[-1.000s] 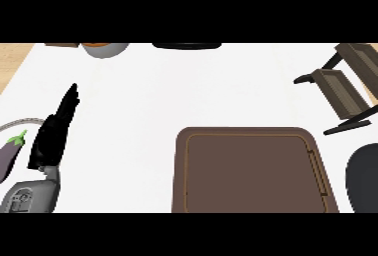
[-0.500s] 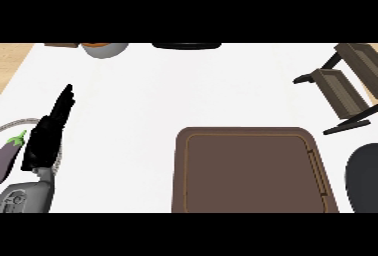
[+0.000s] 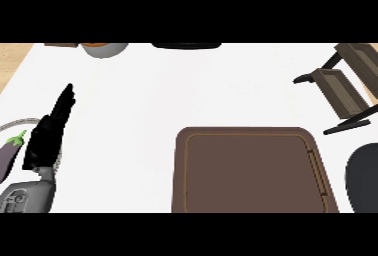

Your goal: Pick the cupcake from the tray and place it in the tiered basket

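Tray near tiered basket; left robot hand straight-fingered; right robot hand unclear.

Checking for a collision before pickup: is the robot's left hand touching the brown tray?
Apart. The head view shows a wide strip of white counter between the left hand and the tray.

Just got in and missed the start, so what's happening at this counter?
Nothing is visibly held. The left hand rests open at the left edge beside an eggplant. The brown tray shows no cupcake, and the tiered basket stands upper right. What may be the right hand shows only as a dark shape at the right edge.
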You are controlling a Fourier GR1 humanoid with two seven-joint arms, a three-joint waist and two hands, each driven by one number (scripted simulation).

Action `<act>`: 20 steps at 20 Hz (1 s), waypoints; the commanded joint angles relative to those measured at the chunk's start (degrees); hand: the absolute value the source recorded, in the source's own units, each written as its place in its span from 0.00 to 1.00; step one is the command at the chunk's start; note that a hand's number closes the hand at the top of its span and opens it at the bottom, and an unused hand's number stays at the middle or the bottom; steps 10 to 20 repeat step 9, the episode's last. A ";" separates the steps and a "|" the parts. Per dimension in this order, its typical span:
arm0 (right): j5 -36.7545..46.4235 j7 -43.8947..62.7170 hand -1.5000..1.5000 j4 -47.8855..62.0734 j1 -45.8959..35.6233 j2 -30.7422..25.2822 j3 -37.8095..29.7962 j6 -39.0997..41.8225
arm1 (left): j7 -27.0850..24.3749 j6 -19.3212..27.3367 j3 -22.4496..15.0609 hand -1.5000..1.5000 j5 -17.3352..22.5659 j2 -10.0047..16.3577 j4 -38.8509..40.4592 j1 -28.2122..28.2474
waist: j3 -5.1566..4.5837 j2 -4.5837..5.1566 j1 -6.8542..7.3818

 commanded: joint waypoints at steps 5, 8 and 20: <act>-2.04 -8.85 0.00 8.79 6.98 -13.08 -4.26 9.20 | 0.49 -1.39 1.11 0.50 1.42 0.75 -0.31 0.06 | 0.25 0.42 0.49; -4.03 -14.19 0.00 11.67 11.39 -15.52 -7.07 10.26 | -0.45 -0.86 0.32 0.50 0.77 -0.06 -0.91 1.42 | 0.30 0.27 0.11; -4.54 -14.87 0.00 13.04 12.22 -16.00 -7.79 11.05 | -0.23 0.48 0.55 0.50 -0.44 0.16 0.15 -1.03 | 0.36 0.44 -0.30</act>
